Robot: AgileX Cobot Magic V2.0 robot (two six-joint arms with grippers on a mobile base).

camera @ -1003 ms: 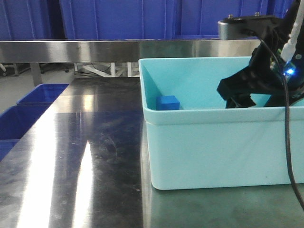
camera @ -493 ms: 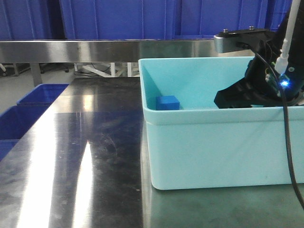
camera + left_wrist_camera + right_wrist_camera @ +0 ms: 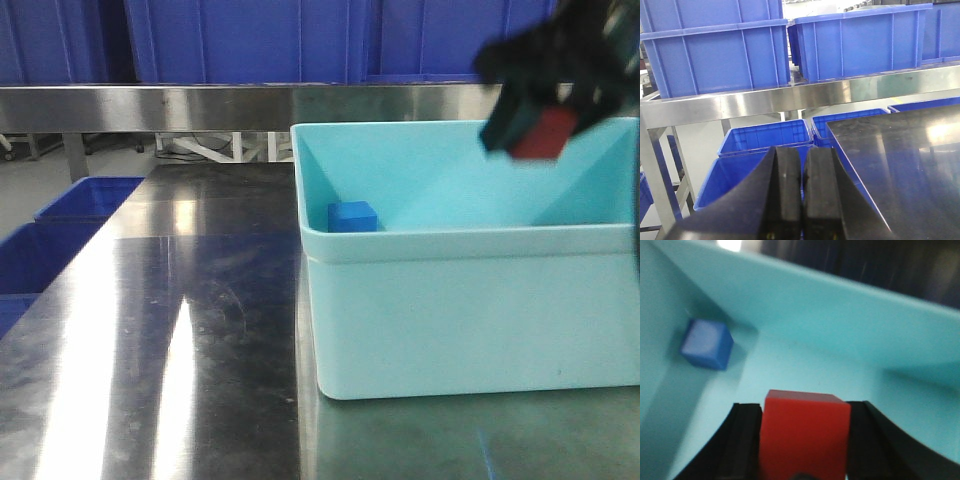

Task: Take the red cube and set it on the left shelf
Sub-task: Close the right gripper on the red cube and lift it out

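Two cubes were in play. The red cube [image 3: 540, 134] was clamped between the black fingers [image 3: 746, 440] of the right gripper [image 3: 804, 450]. It was held in the air over the right part of the tub [image 3: 450, 320], level with the back rim in the front view and clear of the floor. That view was blurred there, so the gripper read only as a dark shape around a red block. The wrist camera showed it better, with a finger pressed to each side of the cube. The blue cube [image 3: 353, 216] lay on the tub floor, tucked into the back left corner, well apart from the red one. The tub stood on the steel table [image 3: 180, 330]. The left gripper [image 3: 802, 195] had its pads pressed together with nothing between them, beside the table's edge and in front of the lower crates [image 3: 765, 142]. The shelf [image 3: 790, 100] ran across behind, its steel rail under a row of blue crates [image 3: 715, 45], and the red cube was well apart from it.
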